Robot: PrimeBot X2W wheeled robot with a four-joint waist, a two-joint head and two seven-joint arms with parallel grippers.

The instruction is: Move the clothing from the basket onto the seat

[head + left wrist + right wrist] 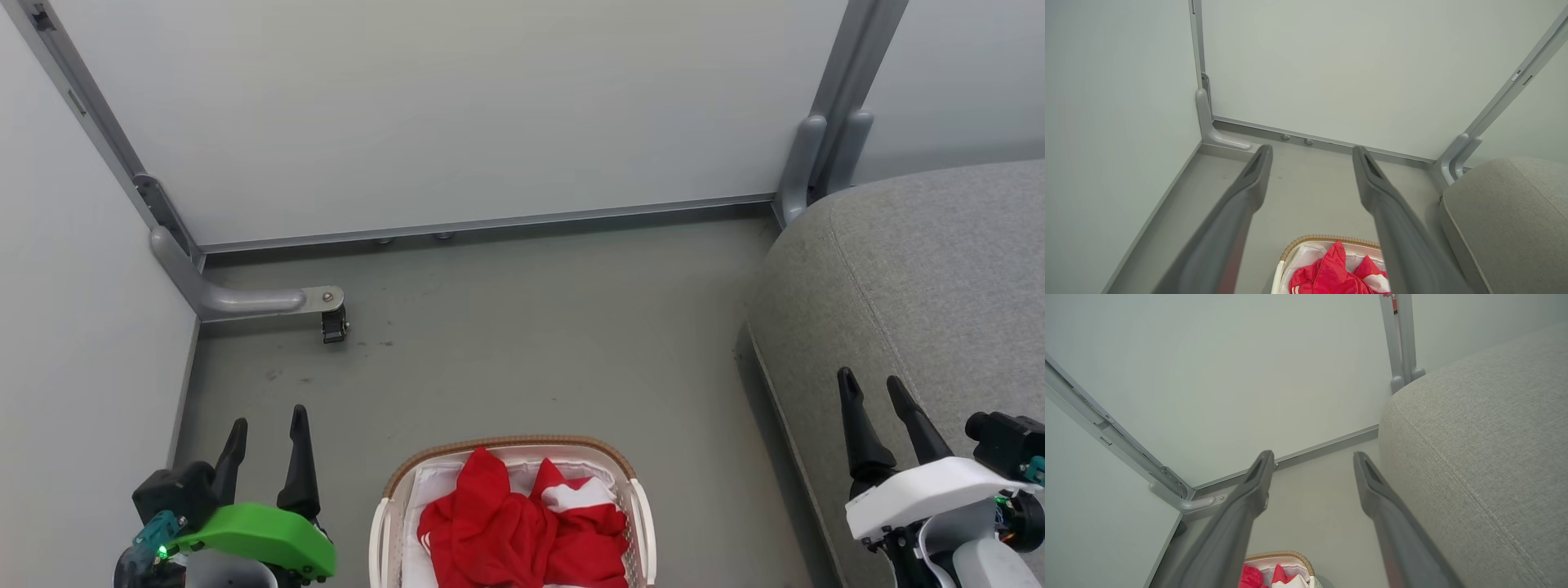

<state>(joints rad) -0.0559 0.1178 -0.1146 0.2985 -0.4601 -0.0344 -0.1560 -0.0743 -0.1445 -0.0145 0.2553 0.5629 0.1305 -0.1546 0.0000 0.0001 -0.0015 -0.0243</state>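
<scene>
I find both grippers empty with jaws apart: the left gripper [269,416] hangs over floor [531,327] just left of the basket [506,442], and the right gripper [869,376] over the near edge of the seat [939,269], flanking the load, I judge, ready for a reach. The clothing [506,523] lies heaped in the basket, between the two grippers, none of it on the seat. A caster foot [331,314] stands ahead of the left gripper, well apart; only the seat's raised side lies in the transfer path.

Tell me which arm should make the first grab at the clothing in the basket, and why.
Left, probably. The left tool stands open beside the basket, closer to the clothing; the right tool, also open, sits farther off, by the seat.
</scene>
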